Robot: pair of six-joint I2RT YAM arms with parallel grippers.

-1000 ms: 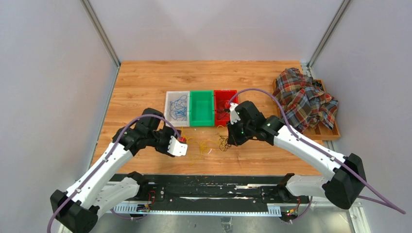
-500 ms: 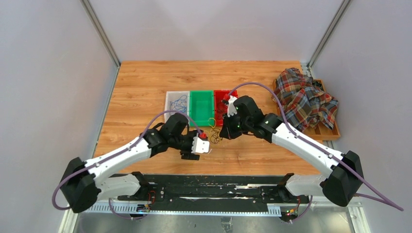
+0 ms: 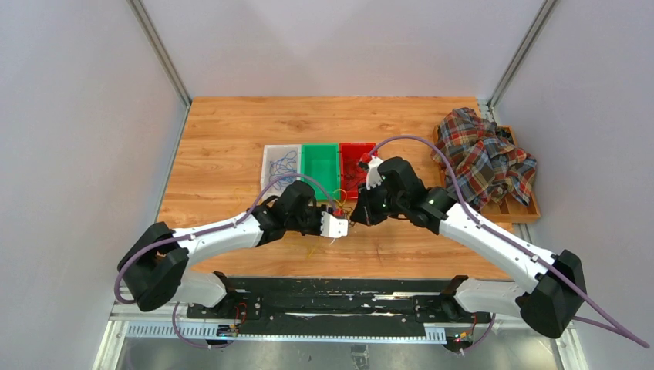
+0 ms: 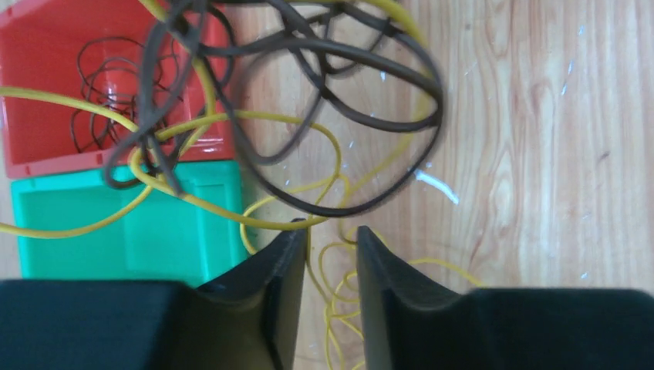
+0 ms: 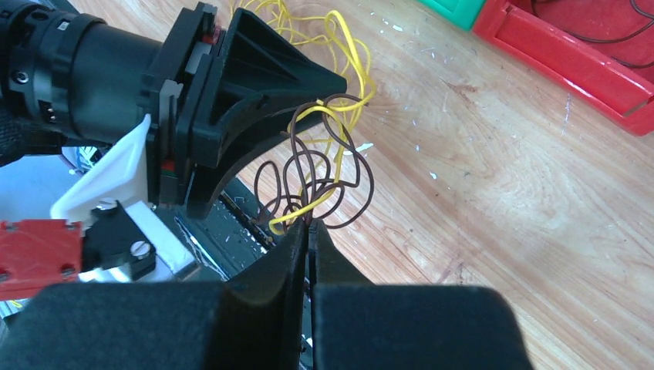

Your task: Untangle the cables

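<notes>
Right, from overhead I see the clear bin (image 3: pixel 280 169) just left of the green bin (image 3: pixel 320 171), with blue wire coiled inside it. My left hand (image 3: pixel 337 225) sits just in front of the green bin's near right corner. Its wrist view gives what the overhead cannot: the fingers (image 4: pixel 285 293) stand apart with a narrow gap, a yellow strand running loose through it and nothing clamped. The cables (image 4: pixel 339 54), a blurred brown and yellow tangle, hang just ahead of those fingers, off that same corner.

My right hand (image 5: pixel 308 230), tip to tip with the left one, is closed tight on the brown and yellow loops and holds them off the table (image 3: pixel 231 131). Overhead, that grip is too small to make out. More yellow wire lies on the wood beneath.

The red bin (image 3: pixel 353 158), touching the green bin's right side, holds brown wire. Far right of the green bin, a plaid cloth (image 3: pixel 482 158) lies at the table's edge. Bare wood runs behind the bins to the far wall.
</notes>
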